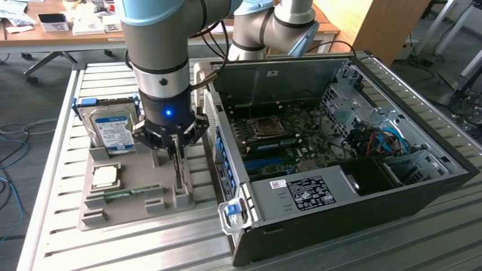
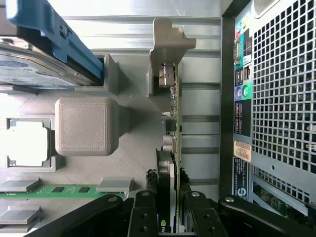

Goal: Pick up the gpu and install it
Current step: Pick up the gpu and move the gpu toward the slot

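The end effector (image 1: 175,145) is closed on the gpu (image 1: 179,169), with one finger on each face of the card. The gpu stands on its edge on the grey holder tray (image 1: 124,212), at the tray's side nearest the open computer case (image 1: 421,186). A hard drive (image 1: 113,131) stands at the tray's opposite side.
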`<action>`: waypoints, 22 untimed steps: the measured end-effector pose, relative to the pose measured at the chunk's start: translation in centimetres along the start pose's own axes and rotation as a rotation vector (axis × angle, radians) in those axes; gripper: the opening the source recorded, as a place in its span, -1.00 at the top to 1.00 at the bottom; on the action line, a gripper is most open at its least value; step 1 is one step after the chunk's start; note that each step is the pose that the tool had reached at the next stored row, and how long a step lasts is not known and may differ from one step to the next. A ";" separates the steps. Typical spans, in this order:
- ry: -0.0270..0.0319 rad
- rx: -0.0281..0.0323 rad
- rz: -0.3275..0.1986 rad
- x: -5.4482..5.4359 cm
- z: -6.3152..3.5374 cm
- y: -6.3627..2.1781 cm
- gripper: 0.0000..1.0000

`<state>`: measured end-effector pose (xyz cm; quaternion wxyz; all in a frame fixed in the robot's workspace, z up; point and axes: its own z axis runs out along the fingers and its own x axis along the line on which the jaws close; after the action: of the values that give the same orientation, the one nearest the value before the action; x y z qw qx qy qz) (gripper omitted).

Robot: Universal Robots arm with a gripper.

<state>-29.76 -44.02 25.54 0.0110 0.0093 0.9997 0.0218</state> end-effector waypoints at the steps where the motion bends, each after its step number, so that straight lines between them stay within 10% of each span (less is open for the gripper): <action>1: 0.0000 0.0000 0.000 0.0 -0.26 0.01 0.46; 22: -0.0001 0.0000 0.000 -0.1 -6.48 0.28 0.46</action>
<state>-29.75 -44.02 32.03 0.0111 0.0092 0.9997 0.0218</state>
